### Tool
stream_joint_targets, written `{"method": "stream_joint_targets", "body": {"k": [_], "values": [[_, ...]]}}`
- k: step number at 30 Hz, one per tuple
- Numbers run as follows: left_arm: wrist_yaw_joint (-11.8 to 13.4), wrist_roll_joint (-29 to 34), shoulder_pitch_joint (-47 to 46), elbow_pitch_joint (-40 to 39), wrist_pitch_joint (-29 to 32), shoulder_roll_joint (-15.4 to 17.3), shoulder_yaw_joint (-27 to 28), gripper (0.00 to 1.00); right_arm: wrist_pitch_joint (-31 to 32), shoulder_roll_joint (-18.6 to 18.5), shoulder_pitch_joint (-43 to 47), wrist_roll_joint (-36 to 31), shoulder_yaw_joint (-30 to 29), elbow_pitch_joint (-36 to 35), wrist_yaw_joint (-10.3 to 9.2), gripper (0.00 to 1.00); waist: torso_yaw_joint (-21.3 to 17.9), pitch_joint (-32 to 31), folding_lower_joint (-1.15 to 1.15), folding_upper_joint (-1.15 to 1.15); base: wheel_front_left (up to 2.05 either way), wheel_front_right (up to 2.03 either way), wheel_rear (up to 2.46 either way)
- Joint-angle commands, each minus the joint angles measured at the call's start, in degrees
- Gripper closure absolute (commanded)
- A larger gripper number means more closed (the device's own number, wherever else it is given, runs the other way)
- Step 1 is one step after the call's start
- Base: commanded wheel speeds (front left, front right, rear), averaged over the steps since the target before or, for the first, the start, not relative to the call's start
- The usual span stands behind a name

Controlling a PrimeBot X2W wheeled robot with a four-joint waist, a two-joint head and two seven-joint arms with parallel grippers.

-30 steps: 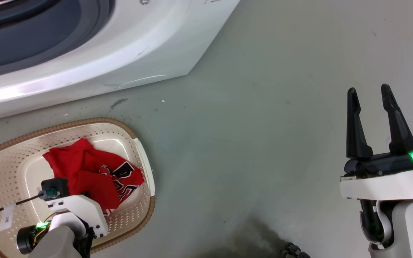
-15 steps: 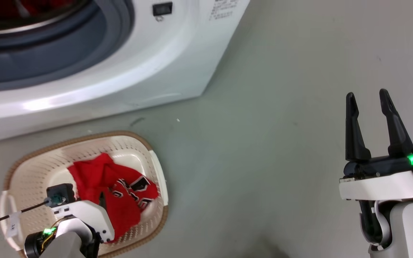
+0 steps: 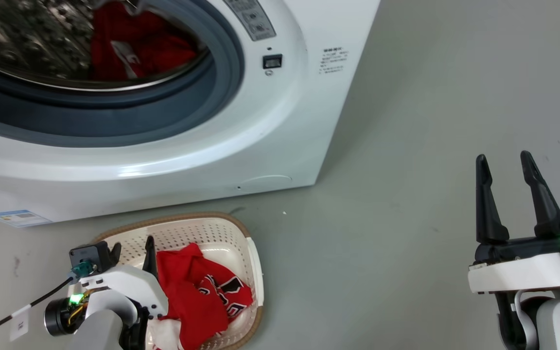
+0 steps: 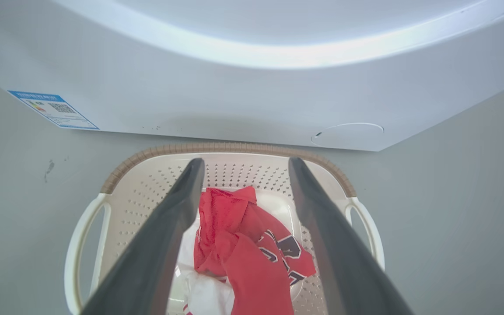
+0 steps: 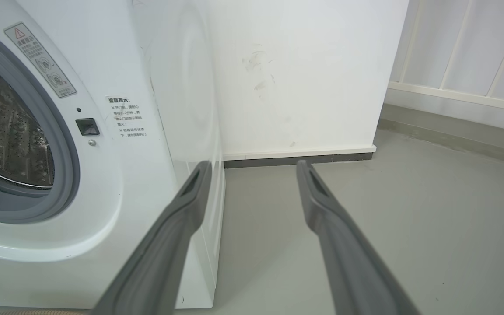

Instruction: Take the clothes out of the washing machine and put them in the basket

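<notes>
A: Where do we log the clothes?

B: Two lots. A red jersey [image 4: 243,249] with black-and-white lettering lies heaped mid-bottom in the basket [image 4: 234,147], with white cloth [image 4: 208,297] at its near edge. More red cloth [image 3: 139,43] sits in the drum [image 3: 27,43] of the washer [image 3: 280,121], seen through the open porthole.

A: Basket position?

B: On the floor [image 3: 406,121], just beside the washer's lower front edge.

A: Grippers?

B: We note the left gripper [image 4: 246,168] over the basket, fingers spread, pinching nothing. The right gripper [image 3: 502,160] hangs over bare floor, well apart from the washer's right corner. Its fingers are spread too, and it grips nothing.
</notes>
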Motion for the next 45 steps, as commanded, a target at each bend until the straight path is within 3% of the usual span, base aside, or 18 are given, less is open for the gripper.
{"method": "stream_joint_targets", "body": {"k": [1, 11, 17, 23, 29, 45], "values": [[0.4, 1.0, 1.3, -2.0, -0.1, -0.2, 0.9, 0.00, 0.2, 0.0, 0.6, -0.3, -0.3, -0.5, -0.02, 0.00, 1.2, -1.5, 0.01, 0.00, 0.00, 0.00, 0.00], [0.4, 9.8, 4.6, -20.2, -0.1, -0.9, 8.3, 0.00, 1.5, 0.0, 2.6, -0.7, -0.6, -1.9, -0.02, 0.00, 1.9, -3.8, 0.01, 0.00, 0.00, 0.00, 0.00], [-0.7, 13.1, 1.2, -25.6, -0.1, 0.6, 9.7, 0.00, 1.8, 0.0, 3.4, 0.1, -0.1, -2.0, -0.02, 0.00, 1.0, -4.7, 0.01, 0.00, 0.00, 0.00, 0.00], [-1.9, 14.5, -7.1, -24.5, 1.6, 3.4, 9.3, 0.00, 1.4, 0.0, 3.2, 1.2, 0.6, -2.0, -0.02, 0.00, -1.1, -3.1, 0.01, 0.00, 0.00, 0.00, 0.00], [-3.8, 14.3, -16.9, -20.3, 9.3, 7.6, 8.7, 0.00, 0.1, 0.0, 1.9, 2.9, 1.6, -0.8, -0.02, 0.00, -4.8, 0.5, 0.01, 0.00, 0.00, 0.00, 0.00], [-5.9, 17.1, -39.2, -8.4, 29.1, 19.8, 6.4, 0.00, -2.6, 0.0, -2.4, 8.7, 5.2, 1.9, -0.02, 0.00, -14.3, 14.0, 0.01, 0.00, 0.00, 0.00, 0.00]]}}
